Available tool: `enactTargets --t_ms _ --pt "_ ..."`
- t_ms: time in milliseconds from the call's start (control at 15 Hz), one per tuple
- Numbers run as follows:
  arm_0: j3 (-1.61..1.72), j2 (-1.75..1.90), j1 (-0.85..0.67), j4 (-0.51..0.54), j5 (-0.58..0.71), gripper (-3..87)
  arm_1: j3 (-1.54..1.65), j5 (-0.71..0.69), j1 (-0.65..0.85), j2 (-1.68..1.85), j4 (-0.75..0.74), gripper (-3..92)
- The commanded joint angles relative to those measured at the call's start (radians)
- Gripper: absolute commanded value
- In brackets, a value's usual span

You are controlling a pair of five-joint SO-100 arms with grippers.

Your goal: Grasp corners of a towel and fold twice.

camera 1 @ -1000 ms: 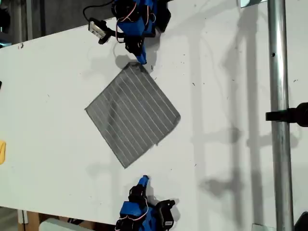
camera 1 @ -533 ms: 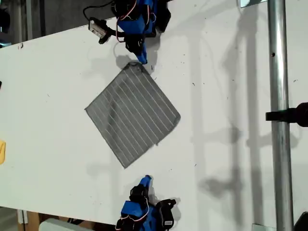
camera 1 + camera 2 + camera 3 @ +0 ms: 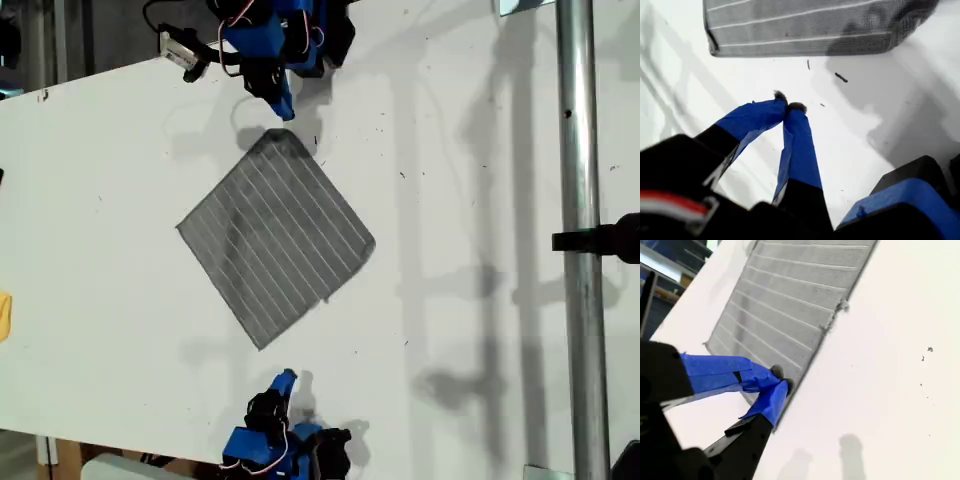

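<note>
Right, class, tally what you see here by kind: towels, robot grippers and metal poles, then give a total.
towel: 1
grippers: 2, my first gripper and my second gripper
metal pole: 1
Total: 4

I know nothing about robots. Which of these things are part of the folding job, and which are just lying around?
Part of the job:
- the towel, lying flat
- my first gripper and my second gripper, both shut, neither holding it

Just lying about:
- the metal pole
- the yellow thing at the exterior view's left edge
</note>
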Motion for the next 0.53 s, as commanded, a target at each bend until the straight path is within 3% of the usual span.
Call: enactTargets --t_ms 0,133,267,467 --pt "-0.212 -0.175 -0.02 0.005 0.04 -2.6 -0.331 -0.172 0.115 -0.264 0.133 -0.2" --pt "-0.339 -0.31 -0.015 0.014 0.043 -2.6 -0.554 -0.379 0.25 -0.462 0.225 -0.2" --pt "-0.471 -0.437 0.008 0.034 0.04 -2.6 -0.689 -0.5 0.35 -0.574 0.265 1.3" --pt "-0.541 -0.5 0.037 0.026 0.064 -2.6 -0.821 -0.588 0.426 -0.726 0.342 17.3"
